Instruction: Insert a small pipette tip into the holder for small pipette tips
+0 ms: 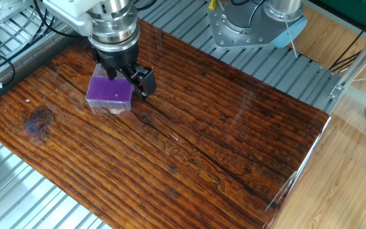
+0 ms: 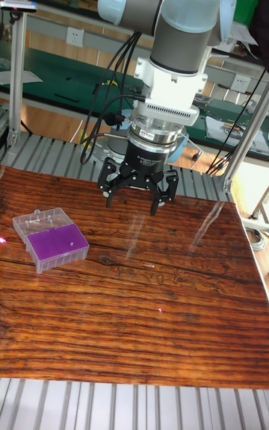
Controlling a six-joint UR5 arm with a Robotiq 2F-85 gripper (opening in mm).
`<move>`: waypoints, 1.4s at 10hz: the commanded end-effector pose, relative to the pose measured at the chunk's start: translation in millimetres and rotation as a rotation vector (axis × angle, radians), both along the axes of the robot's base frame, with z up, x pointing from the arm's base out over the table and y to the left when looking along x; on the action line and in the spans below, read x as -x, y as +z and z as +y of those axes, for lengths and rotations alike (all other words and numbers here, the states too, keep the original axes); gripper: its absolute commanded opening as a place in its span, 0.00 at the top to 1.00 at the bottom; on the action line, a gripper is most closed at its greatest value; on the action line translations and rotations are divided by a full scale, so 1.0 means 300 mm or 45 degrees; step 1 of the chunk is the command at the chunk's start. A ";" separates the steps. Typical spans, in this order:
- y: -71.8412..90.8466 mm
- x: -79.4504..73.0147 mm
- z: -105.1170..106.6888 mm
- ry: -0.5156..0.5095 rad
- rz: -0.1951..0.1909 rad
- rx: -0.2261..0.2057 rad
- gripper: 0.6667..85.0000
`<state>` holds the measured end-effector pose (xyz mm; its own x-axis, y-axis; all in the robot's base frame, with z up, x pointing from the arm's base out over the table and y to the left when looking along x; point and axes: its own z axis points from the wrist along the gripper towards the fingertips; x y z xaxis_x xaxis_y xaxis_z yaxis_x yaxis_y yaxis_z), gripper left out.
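Near a corner of the dark, streaky wooden surface (image 1: 221, 146) sits the small clear plastic box with the square purple hole-dotted top (image 1: 110, 91), flat and upright. The big grey robot arm (image 2: 179, 34) hangs above the wood with its 2 black jaws spread wide open, close to the box but not touching it.
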<state>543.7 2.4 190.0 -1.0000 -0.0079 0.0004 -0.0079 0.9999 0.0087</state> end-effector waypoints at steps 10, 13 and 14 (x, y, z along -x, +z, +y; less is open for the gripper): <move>-0.009 -0.008 -0.060 -0.022 -0.017 0.121 1.00; -0.010 -0.011 -0.059 -0.024 -0.021 0.119 1.00; -0.010 -0.014 -0.058 -0.024 -0.025 0.117 1.00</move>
<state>546.2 -17.9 186.4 -0.9999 0.0067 -0.0126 0.0079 0.9953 -0.0964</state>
